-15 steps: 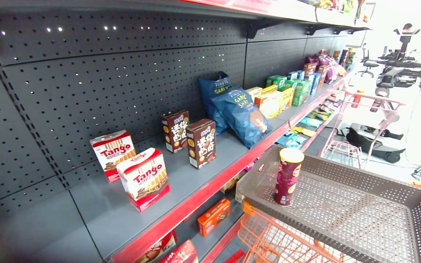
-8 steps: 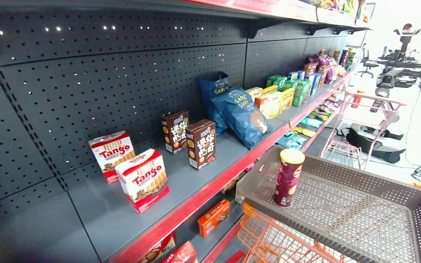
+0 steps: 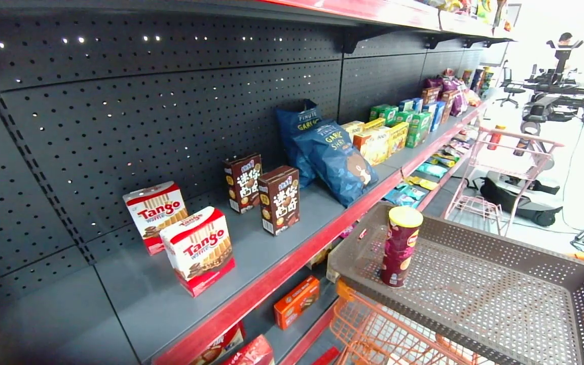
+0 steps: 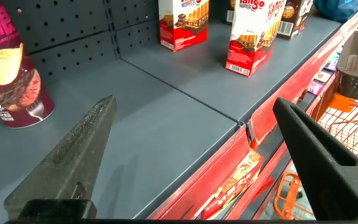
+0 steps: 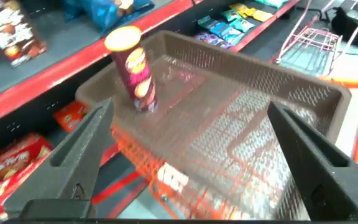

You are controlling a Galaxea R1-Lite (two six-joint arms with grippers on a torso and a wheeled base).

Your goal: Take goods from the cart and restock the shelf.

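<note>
A maroon chips can (image 3: 398,248) with a yellow lid stands upright in the near-left corner of the brown perforated tray (image 3: 479,289) on top of the orange cart (image 3: 373,329). My right gripper (image 5: 190,109) hangs open above the tray (image 5: 260,81), the can (image 5: 132,65) a short way beyond its fingers. My left gripper (image 4: 194,104) is open over a bare stretch of the grey shelf (image 4: 166,124), holding nothing. A similar maroon can (image 4: 8,68) stands on that shelf to one side of it.
Two Tango wafer boxes (image 3: 201,248), two brown biscuit boxes (image 3: 279,198) and blue chip bags (image 3: 335,159) stand on the shelf (image 3: 135,294) with bare gaps between. Lower shelves hold more boxes (image 3: 296,300). A pink cart (image 3: 500,167) stands farther down the aisle.
The head view has shifted very slightly. The can, the tray and the shelf goods have not moved.
</note>
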